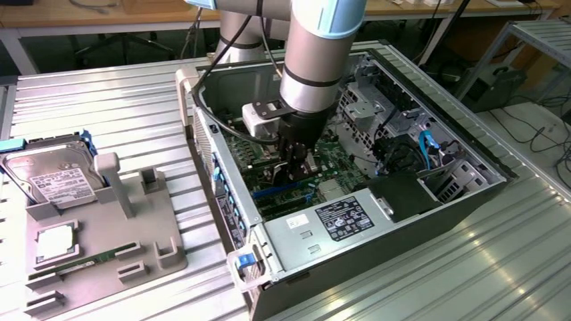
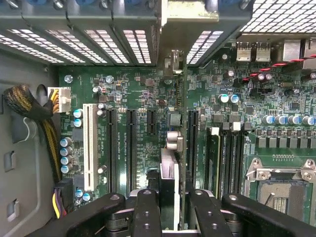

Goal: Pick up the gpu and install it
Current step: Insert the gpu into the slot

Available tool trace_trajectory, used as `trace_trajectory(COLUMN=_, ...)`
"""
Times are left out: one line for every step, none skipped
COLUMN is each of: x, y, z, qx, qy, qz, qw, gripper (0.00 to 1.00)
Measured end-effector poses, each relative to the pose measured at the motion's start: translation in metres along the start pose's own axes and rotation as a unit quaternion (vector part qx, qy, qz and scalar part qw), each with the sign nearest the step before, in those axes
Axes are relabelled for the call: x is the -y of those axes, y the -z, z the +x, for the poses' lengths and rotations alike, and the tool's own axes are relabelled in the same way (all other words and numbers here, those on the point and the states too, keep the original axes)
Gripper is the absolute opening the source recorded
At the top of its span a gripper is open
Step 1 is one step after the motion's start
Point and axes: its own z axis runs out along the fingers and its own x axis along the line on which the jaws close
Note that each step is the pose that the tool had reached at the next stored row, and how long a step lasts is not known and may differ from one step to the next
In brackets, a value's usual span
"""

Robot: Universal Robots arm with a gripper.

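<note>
Looking down the wrist view, we see the gripper [image 2: 168,207] clenched on the gpu [image 2: 178,123], held edge-on between the fingers, its long axis running up the frame's centre, parallel to the black slots [image 2: 131,148] and right over the motherboard [image 2: 148,94].

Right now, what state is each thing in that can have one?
gripper: inside the open case, shut on the gpu.
gpu: held edge-on, upright over the motherboard slots.
computer case: lying on its side, side panel off.
hard drive: standing in the grey holder, outside the case.
RAM stick: lying in the holder's slot.
</note>
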Motion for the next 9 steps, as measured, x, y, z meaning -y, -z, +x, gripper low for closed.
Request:
trace_trajectory(x=0.0, y=-0.0001, z=0.0, qx=0.0001, qy=0.0, qz=0.0, qw=1.0, gripper=0.28)
trace_trajectory(x=0.0, y=-0.0001, z=0.0, qx=0.0001, qy=0.0, qz=0.0, qw=1.0, gripper=0.28)
trace_trajectory(x=0.0, y=-0.0001, z=0.0, qx=0.0001, qy=0.0, qz=0.0, qw=1.0, gripper=0.28)
trace_trajectory(x=0.0, y=-0.0001, z=0.0, qx=0.0001, qy=0.0, qz=0.0, qw=1.0, gripper=0.28)
trace_trajectory(x=0.0001, y=-0.0004, z=-0.0003, qx=0.0002, qy=0.0, qz=0.0001, qw=1.0, gripper=0.28)
trace_trajectory(x=0.0001, y=-0.0007, z=-0.0006, qx=0.0003, qy=0.0, qz=0.0001, qw=1.0, gripper=0.28)
trace_trajectory(x=0.0001, y=-0.0009, z=-0.0011, qx=0.0002, qy=0.0, qz=0.0001, qw=1.0, gripper=0.28)
trace_trajectory(x=-0.0002, y=-0.0012, z=-0.0013, qx=0.0001, qy=0.0, qz=0.0, qw=1.0, gripper=0.28)
trace_trajectory(x=-0.0004, y=-0.0016, z=-0.0014, qx=0.0, qy=0.0, qz=0.0, qw=1.0, gripper=0.28)
